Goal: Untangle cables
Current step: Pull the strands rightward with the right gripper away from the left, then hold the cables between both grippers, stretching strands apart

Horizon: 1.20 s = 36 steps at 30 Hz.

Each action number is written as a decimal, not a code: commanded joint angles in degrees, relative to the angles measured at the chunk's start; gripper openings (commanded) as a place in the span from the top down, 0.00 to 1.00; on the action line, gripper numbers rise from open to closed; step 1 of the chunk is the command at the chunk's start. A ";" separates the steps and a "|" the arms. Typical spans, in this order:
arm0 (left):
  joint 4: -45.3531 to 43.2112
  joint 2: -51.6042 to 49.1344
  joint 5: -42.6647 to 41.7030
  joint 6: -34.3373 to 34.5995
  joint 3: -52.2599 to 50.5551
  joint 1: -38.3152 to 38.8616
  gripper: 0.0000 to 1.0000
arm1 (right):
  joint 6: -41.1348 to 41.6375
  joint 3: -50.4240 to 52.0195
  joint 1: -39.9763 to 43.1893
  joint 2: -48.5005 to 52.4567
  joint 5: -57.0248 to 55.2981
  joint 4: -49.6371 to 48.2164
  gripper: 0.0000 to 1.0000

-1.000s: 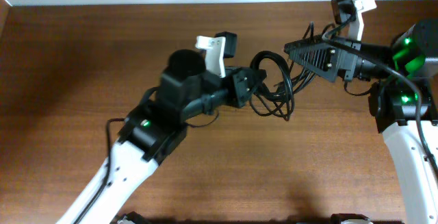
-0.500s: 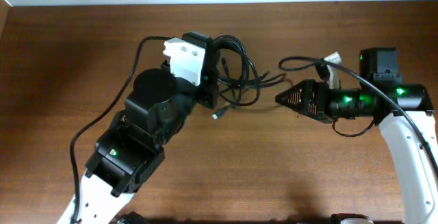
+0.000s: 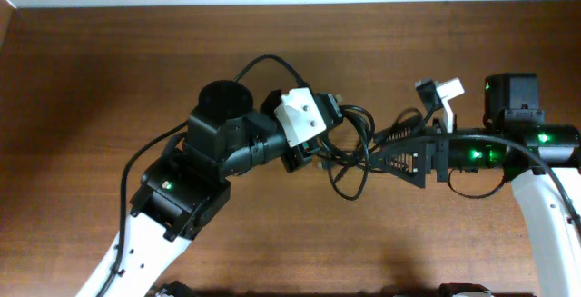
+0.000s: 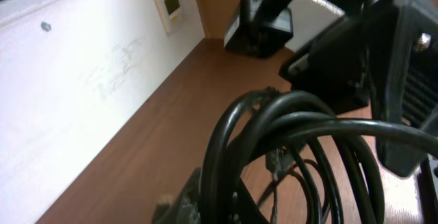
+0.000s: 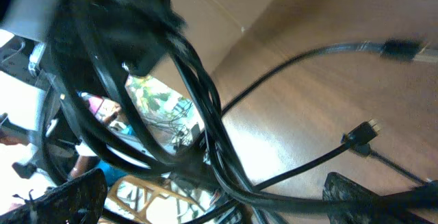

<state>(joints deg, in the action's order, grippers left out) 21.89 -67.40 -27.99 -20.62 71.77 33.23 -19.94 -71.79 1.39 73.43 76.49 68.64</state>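
Wooden table (image 3: 91,79) is seen under both arms. Left arm (image 3: 172,197) is reached in from the lower left, right arm (image 3: 545,215) from the right edge, wrists aimed at each other over mid-table.

Black cables (image 4: 287,111) are bunched as one tangled bundle of several loops, located between the two sets of fingers and raised off the wood. In the left wrist view the bundle is seen rising straight out from the finger base and arching forward, beyond the tips, toward the dark body of the other arm's tool. A few thinner strands are hung below the main loop.

Left gripper (image 3: 320,156) is clamped on the cables; the bundle is pinched at its lower end between the fingers, most of which are cut off by the frame edge. Right gripper (image 3: 381,152) is spread wide, nothing pinched. Its fingers (image 5: 72,196) are seen far apart at the bottom corners of the right wrist view, with thick strands passed through the gap between them and up past the tips.

Two loose ends are hung in the air beyond the right fingertips: a larger plug (image 5: 400,47) farther out, and a smaller plug (image 5: 361,135) nearer, just ahead of the one finger. Both are apart from the fingers, not touched.
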 commanded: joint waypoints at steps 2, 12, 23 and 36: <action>-6.03 -0.26 6.38 -0.17 0.50 -0.02 1.00 | -0.85 0.22 -0.31 -1.09 -1.73 8.39 0.01; 0.24 -0.42 3.98 4.24 0.50 -0.02 1.00 | -2.49 0.20 -0.26 -1.07 9.20 -4.52 0.01; -0.35 -0.52 -22.95 1.03 0.50 2.67 1.00 | 16.72 0.20 -0.26 -1.07 -17.46 -20.70 0.17; 8.72 -0.52 25.42 19.82 0.50 8.63 1.00 | 32.22 0.20 -0.26 -1.09 -48.37 -13.33 0.00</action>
<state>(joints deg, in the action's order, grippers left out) 29.10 -68.27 -18.44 -9.23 71.68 41.89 13.21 -71.24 1.34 72.90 21.04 54.70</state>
